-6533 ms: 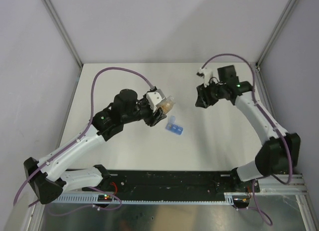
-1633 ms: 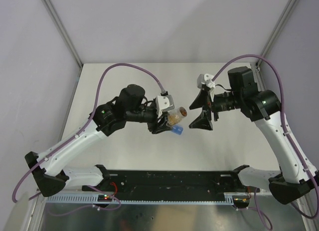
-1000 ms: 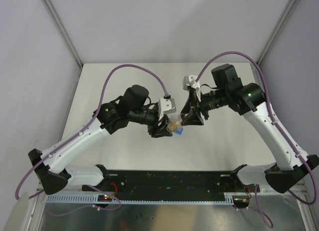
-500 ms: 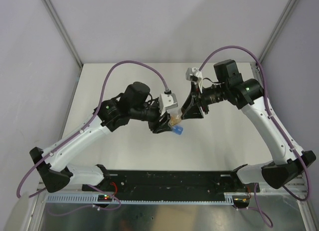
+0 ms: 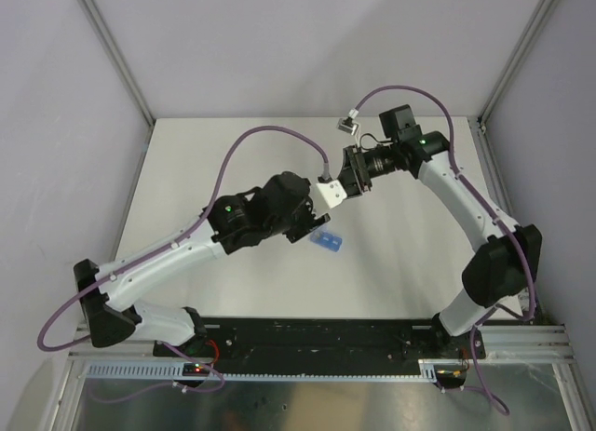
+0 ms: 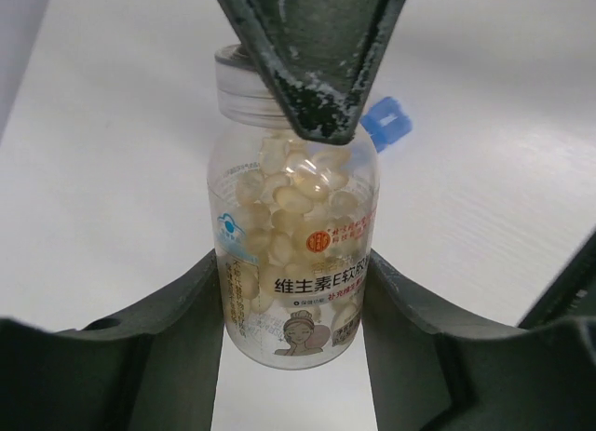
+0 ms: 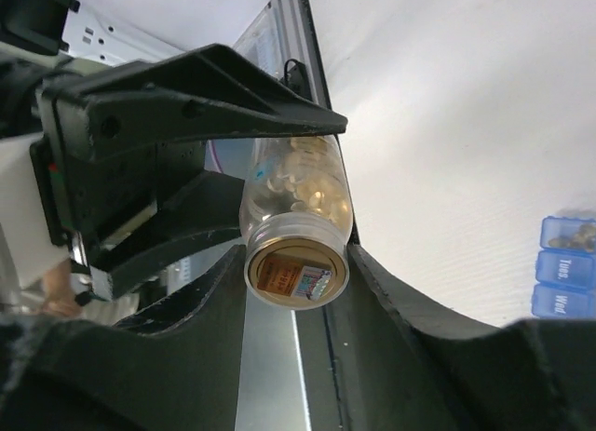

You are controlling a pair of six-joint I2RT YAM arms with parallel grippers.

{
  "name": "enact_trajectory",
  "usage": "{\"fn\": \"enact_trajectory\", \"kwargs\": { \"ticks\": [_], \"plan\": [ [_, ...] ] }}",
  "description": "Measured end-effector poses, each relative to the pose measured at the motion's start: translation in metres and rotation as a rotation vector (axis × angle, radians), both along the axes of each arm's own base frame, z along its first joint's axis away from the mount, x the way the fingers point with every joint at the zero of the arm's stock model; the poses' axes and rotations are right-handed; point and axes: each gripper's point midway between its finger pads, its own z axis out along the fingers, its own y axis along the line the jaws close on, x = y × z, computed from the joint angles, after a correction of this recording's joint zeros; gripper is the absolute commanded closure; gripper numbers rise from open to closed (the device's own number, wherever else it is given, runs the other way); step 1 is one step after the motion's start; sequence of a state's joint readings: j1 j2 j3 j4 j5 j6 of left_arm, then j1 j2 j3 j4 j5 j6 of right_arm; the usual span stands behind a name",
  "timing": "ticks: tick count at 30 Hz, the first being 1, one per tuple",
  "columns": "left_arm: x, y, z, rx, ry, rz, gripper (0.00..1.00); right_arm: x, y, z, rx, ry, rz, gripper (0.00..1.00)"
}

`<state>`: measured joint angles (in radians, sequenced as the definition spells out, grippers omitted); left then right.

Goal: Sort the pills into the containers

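A clear pill bottle (image 6: pixel 293 254) full of pale yellow pills (image 6: pixel 296 194) is held by its body in my left gripper (image 6: pixel 293 310). My right gripper (image 7: pixel 296 265) is shut on the bottle's cap (image 7: pixel 296 271) from the other end. In the top view the two grippers meet nose to nose, left gripper (image 5: pixel 323 200) and right gripper (image 5: pixel 357 173), and hide the bottle. The light-blue pill box (image 5: pixel 327 241) lies on the table just below them. Only one of its containers (image 7: pixel 570 263) stands open, and it holds a few pills (image 7: pixel 575 234).
The white table (image 5: pixel 233 161) is walled by grey panels left, right and back. A black rail and metal strip (image 5: pixel 326 343) run along the near edge by the arm bases. Purple cables loop above both arms.
My right gripper has closed on the bottle's cap. The right gripper has shifted up and across, and the pill box now lies uncovered.
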<state>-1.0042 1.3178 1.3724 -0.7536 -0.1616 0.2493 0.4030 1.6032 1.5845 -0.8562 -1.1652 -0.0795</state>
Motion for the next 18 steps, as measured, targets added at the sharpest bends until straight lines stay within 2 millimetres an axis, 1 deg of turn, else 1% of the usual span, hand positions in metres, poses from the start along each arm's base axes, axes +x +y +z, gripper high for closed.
{"fn": "enact_trajectory", "kwargs": {
  "ticks": [3,8,11,13,16,18],
  "plan": [
    [0.009,0.007,-0.008,0.064,-0.062,0.056,1.0,0.008,0.005,-0.011,-0.002,0.085,-0.008,0.77],
    [0.019,0.012,-0.017,0.136,-0.122,0.112,1.0,0.017,0.008,-0.022,-0.011,0.147,-0.025,0.61],
    [0.021,0.01,-0.016,0.135,-0.144,0.118,1.0,0.02,0.005,-0.021,-0.01,0.142,-0.037,0.45],
    [0.023,0.007,-0.015,0.124,-0.151,0.118,1.0,0.022,0.002,-0.02,-0.01,0.132,-0.048,0.37],
    [0.026,0.0,-0.009,0.09,-0.172,0.116,1.0,0.024,-0.007,-0.017,-0.019,0.096,-0.082,0.3],
    [0.027,-0.003,-0.005,0.07,-0.18,0.115,1.0,0.025,-0.017,-0.013,-0.019,0.069,-0.109,0.26]
  ]
}}
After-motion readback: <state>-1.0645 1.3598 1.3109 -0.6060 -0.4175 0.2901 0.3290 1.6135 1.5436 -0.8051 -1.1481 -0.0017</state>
